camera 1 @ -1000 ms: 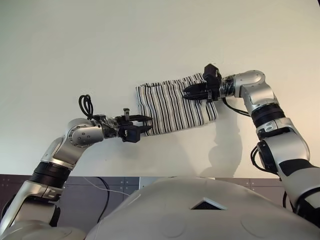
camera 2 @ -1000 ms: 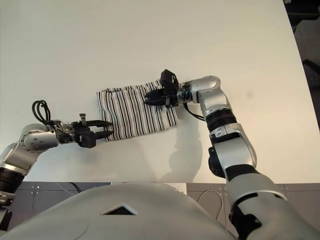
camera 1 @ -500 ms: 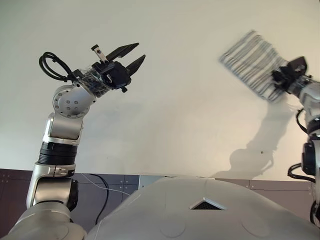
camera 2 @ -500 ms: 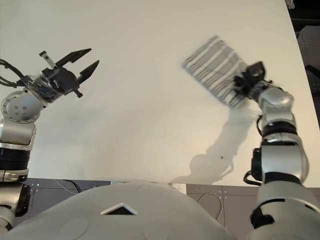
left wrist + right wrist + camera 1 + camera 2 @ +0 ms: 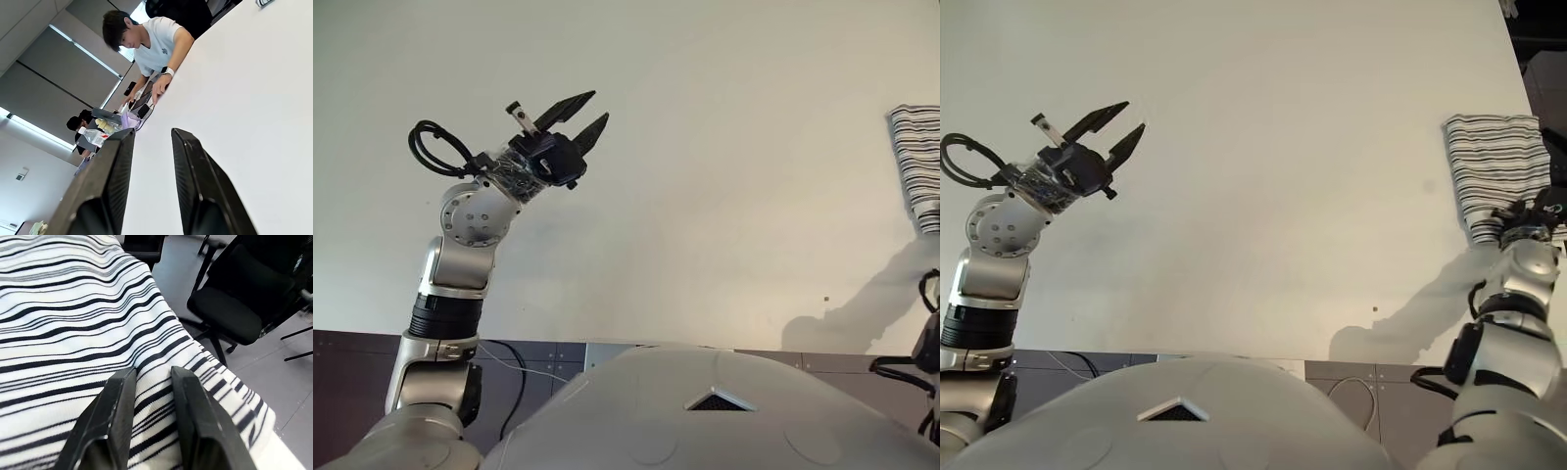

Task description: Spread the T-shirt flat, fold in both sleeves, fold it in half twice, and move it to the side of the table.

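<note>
Now that the folded T-shirt (image 5: 1494,171) lies at the right side of the table (image 5: 1263,147), the last step looks almost done. The shirt is a neat striped bundle, very near the table's edge. The right gripper (image 5: 152,374) is down on the near end of the shirt, touching the cloth. I cannot tell if it is holding the shirt or has let go. The left gripper (image 5: 597,106) is up in the air over the left part of the table, well apart from the shirt. Its two fingers are spread apart and hold nothing.

To end this step well, I think the right gripper should let go all the way first. Then it should lift straight up, slowly, so it does not drag the cloth or pull the folds loose. It should not push the shirt any more to the right, or the shirt might slip off the edge. The left arm can stay out of the way.
</note>
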Available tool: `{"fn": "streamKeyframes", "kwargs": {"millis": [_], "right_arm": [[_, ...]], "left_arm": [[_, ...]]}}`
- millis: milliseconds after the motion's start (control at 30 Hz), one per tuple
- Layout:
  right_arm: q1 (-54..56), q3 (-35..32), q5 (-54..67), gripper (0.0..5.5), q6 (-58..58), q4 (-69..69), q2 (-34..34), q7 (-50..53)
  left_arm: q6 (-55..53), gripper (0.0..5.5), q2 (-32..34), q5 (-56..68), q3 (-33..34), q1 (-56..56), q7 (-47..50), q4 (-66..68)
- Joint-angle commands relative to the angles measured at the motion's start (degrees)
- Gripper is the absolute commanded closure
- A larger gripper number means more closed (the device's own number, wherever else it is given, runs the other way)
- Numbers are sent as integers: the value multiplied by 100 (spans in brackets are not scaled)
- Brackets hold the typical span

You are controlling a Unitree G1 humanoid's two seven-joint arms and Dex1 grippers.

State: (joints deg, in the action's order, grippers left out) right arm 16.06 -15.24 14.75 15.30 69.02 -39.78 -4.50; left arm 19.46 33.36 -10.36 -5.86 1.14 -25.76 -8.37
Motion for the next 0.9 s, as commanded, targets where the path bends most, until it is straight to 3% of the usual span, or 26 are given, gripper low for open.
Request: {"fn": "streamKeyframes", "kwargs": {"millis": [33, 167, 367, 533, 900], "right_arm": [[-150, 12, -374, 423, 966, -1098, 276, 347], [-234, 419, -497, 423, 851, -3975, 893, 305], [121, 1971, -455, 423, -705, -6020, 2763, 162], [212, 2249, -746, 423, -1351, -5799, 3622, 441], [380, 1988, -957, 423, -1307, -4874, 3717, 37]], "left_arm": [[-432, 413, -360, -6, 358, -153, 498, -367], [-1338, 413, -1125, 236, 699, -390, 1210, -1080], [-2387, 413, -2388, 674, 981, -875, 2255, -1433], [-2453, 413, -3181, 262, 583, -1052, 3051, -1111], [-1920, 413, -3642, 37, 418, -955, 3641, -47]]}}
